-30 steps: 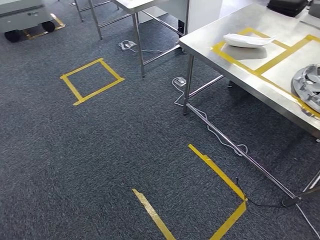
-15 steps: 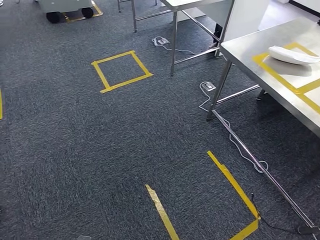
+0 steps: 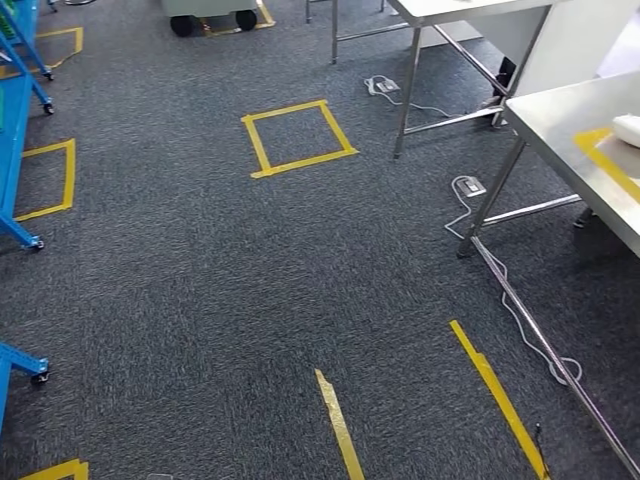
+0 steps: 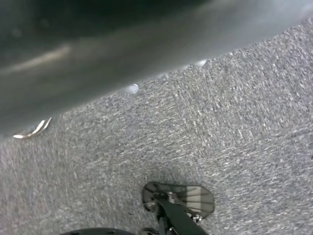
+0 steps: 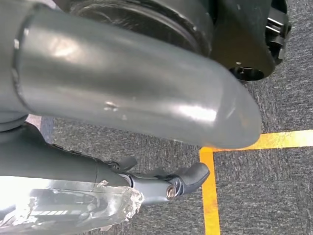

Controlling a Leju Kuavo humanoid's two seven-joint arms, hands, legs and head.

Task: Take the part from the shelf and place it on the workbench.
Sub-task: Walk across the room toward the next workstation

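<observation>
The steel workbench stands at the right edge of the head view, marked with yellow tape. A white moulded piece lies on it at the picture's edge. The blue shelf frame on castors runs down the left edge; what it carries is out of the picture. In the right wrist view my right hand hangs over the carpet, its thick grey thumb apart from the darker fingers, with nothing between them. The left wrist view is blurred, and my left hand shows dark at the bottom edge, above the carpet.
Dark carpet carries a yellow tape square ahead and tape strips near my feet. Cables trail along the bench's floor rail. A second steel table and a wheeled white unit stand at the back.
The camera has swung to the left: the workbench and tape square have slid right in the picture, and the blue shelf frame has come in at the left edge.
</observation>
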